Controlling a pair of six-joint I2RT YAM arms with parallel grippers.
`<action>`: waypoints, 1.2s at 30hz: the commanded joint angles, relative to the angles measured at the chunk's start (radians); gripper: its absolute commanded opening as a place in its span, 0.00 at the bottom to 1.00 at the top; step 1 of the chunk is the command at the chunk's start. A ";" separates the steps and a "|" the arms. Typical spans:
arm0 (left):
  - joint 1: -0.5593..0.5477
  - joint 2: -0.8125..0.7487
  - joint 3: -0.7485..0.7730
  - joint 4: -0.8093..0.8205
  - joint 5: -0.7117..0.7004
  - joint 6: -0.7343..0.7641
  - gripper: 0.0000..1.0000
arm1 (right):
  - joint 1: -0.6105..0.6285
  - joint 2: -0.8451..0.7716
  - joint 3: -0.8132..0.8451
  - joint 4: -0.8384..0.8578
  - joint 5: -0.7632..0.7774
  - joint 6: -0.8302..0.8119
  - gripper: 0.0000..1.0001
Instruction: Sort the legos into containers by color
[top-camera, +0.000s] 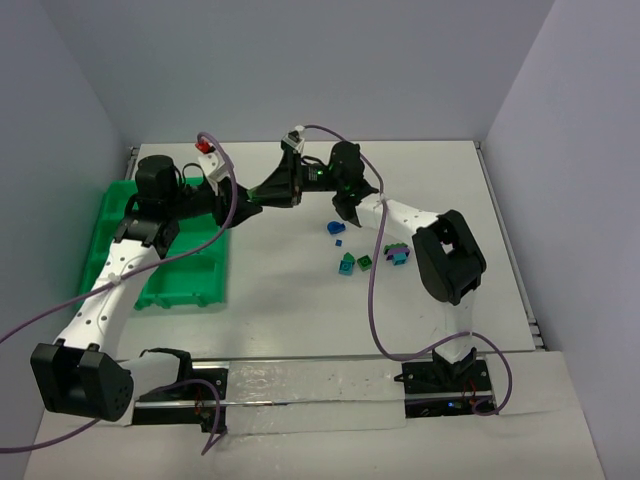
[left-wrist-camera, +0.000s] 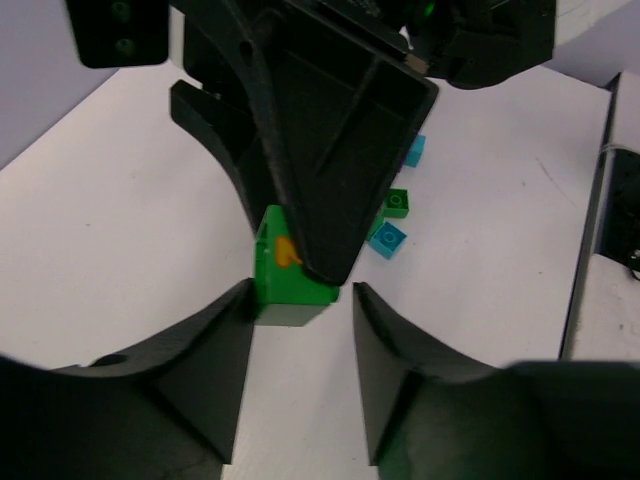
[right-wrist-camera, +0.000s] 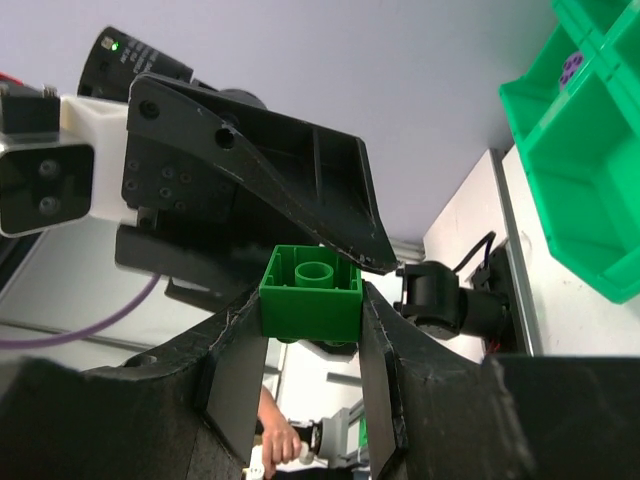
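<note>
My right gripper (right-wrist-camera: 310, 312) is shut on a green lego brick (right-wrist-camera: 310, 293), hollow underside facing its camera, and holds it in the air. The left gripper (left-wrist-camera: 300, 298) faces it with its jaws on either side of the same brick (left-wrist-camera: 285, 288). Its left finger touches the brick and a gap remains at the other finger (left-wrist-camera: 375, 320). An orange mark shows on the brick's side. From above, both grippers meet over the table (top-camera: 262, 196), just right of the green tray of containers (top-camera: 160, 290). A purple lego (right-wrist-camera: 572, 66) lies in one compartment.
Loose legos lie on the table right of centre: a blue one (top-camera: 333, 228), a teal one (top-camera: 347, 265), a green one (top-camera: 364, 262) and a purple and teal cluster (top-camera: 398, 253). Purple cables loop over both arms.
</note>
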 joint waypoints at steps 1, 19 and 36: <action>-0.007 0.004 0.049 0.037 -0.018 0.011 0.48 | 0.012 -0.004 -0.007 0.055 -0.017 0.007 0.00; -0.004 0.000 0.060 0.010 -0.039 -0.036 0.00 | 0.000 0.012 -0.010 0.029 -0.023 -0.003 0.70; 0.212 0.461 0.366 -0.343 -0.588 -0.004 0.00 | -0.283 -0.123 -0.045 -0.433 0.052 -0.458 1.00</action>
